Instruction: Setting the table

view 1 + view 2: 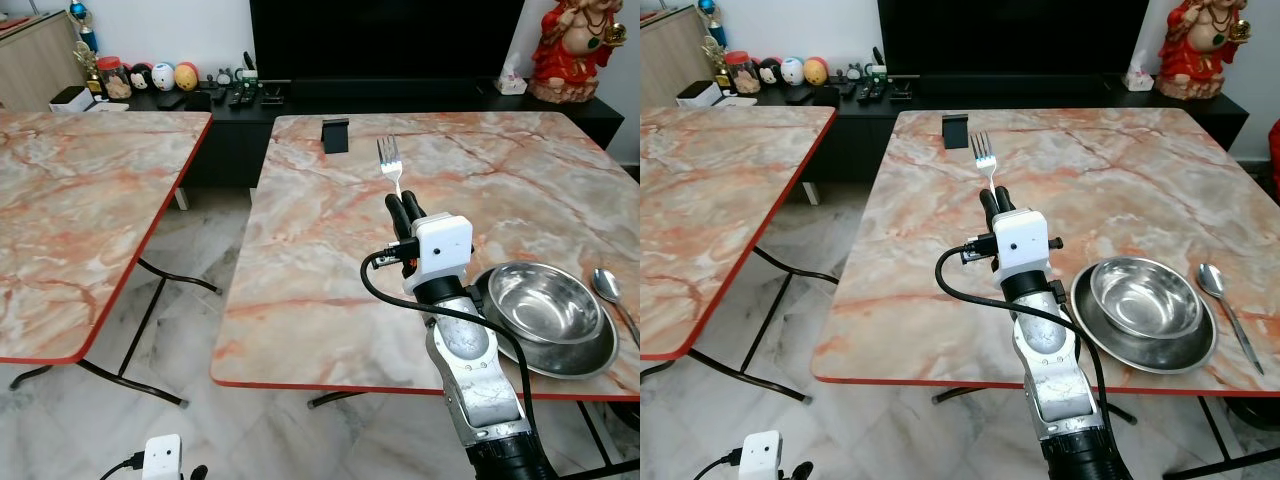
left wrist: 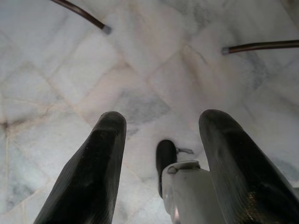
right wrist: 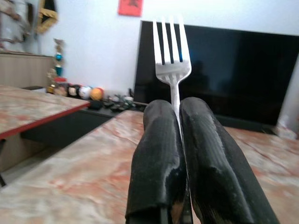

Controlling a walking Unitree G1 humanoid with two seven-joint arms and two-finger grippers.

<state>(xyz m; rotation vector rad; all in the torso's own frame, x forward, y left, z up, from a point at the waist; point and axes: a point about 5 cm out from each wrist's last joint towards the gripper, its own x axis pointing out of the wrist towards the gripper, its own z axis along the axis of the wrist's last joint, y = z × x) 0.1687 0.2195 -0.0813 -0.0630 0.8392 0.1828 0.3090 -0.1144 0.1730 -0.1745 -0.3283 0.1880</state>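
I can read no words, brands or numbers anywhere around me. The small red square sign on the white wall (image 3: 130,7), far beyond my right gripper (image 3: 178,116), may carry a dark character, but it is too blurred to make out. The clear snack jar with a red lid (image 1: 114,78) shows no legible label.

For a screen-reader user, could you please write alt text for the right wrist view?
The right gripper is shut on a silver fork, tines pointing up, above a marble-patterned table. Behind are a dark television screen and a low cabinet with small ornaments.
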